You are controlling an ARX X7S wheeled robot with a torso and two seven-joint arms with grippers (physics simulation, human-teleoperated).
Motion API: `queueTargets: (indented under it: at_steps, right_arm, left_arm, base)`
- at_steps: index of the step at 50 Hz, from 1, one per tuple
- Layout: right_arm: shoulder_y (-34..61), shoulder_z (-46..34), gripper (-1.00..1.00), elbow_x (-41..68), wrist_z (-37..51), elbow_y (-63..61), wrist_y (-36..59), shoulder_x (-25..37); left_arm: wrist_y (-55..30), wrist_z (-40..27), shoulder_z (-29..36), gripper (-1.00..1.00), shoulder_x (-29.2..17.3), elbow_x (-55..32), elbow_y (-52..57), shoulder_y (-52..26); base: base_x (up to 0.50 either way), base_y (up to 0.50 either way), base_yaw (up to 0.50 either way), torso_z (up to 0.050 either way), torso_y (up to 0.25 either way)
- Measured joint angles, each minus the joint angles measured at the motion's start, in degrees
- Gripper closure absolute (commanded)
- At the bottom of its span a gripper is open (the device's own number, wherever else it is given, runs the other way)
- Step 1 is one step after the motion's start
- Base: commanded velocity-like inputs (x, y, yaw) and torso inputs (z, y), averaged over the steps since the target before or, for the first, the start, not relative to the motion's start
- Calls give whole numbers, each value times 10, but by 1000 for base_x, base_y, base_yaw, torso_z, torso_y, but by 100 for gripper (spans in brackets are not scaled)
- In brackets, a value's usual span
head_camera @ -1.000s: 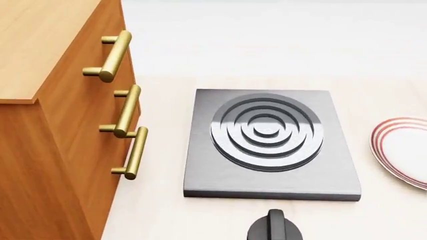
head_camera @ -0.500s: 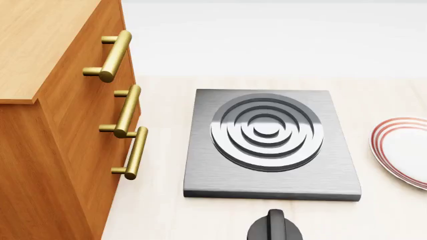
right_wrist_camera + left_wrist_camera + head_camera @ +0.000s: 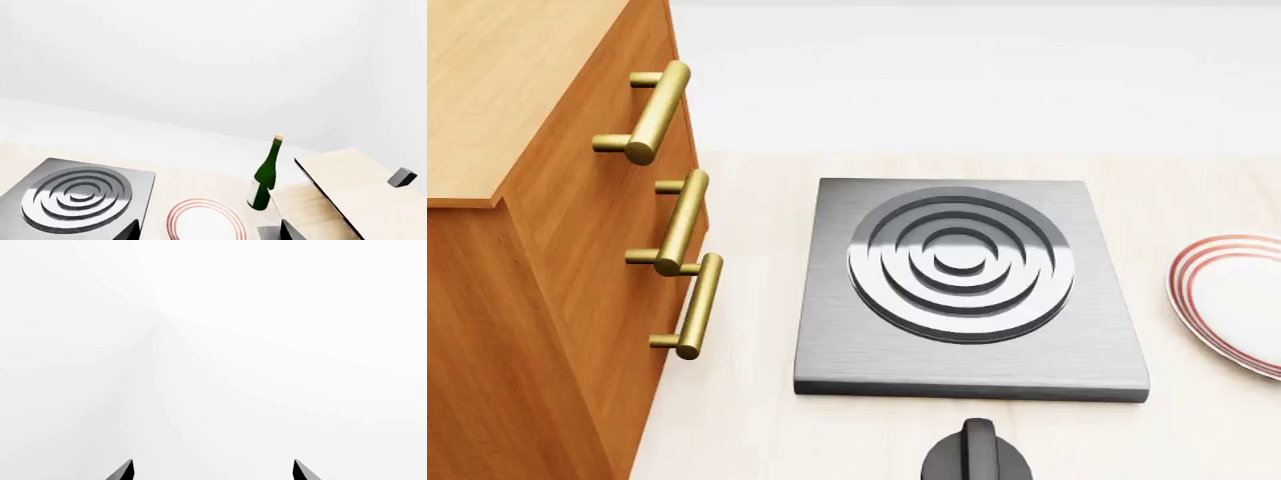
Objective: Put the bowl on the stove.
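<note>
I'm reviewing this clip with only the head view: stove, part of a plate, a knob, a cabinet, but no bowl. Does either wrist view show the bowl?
Observer: No, neither wrist view shows it.
Operator: What lies past the plate?
Observer: In the right wrist view a green bottle stands upright beyond the plate, apart from it.
Operator: And the left arm?
Observer: The left end effector faces blank white, with its fingertips apart and nothing between them.

The stove (image 3: 972,288) lies flat on the pale counter, a square dark-grey hotplate with raised concentric burner rings, bare on top; the bowl is out of sight
</note>
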Motion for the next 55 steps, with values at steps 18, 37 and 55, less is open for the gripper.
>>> queueTargets:
  at_steps: [18, 37, 55]
  right_arm:
    - [-134, 86, -100, -89, -149, 34, 40, -33]
    - [-188, 82, -100, -141, -178, 61, 31, -65]
    - [-178, 15, -100, -162, -154, 82, 1, -82]
  left_arm:
    - [2, -1, 7, -100, -1, 3, -3, 1]
    - [3, -4, 14, -100, -2, 6, -6, 1]
    - [5, -5, 18, -100, -3, 5, -5, 3]
  base:
    - [0, 0, 0, 0, 0]
    - [0, 0, 0, 0, 0]
    - [0, 0, 0, 0, 0]
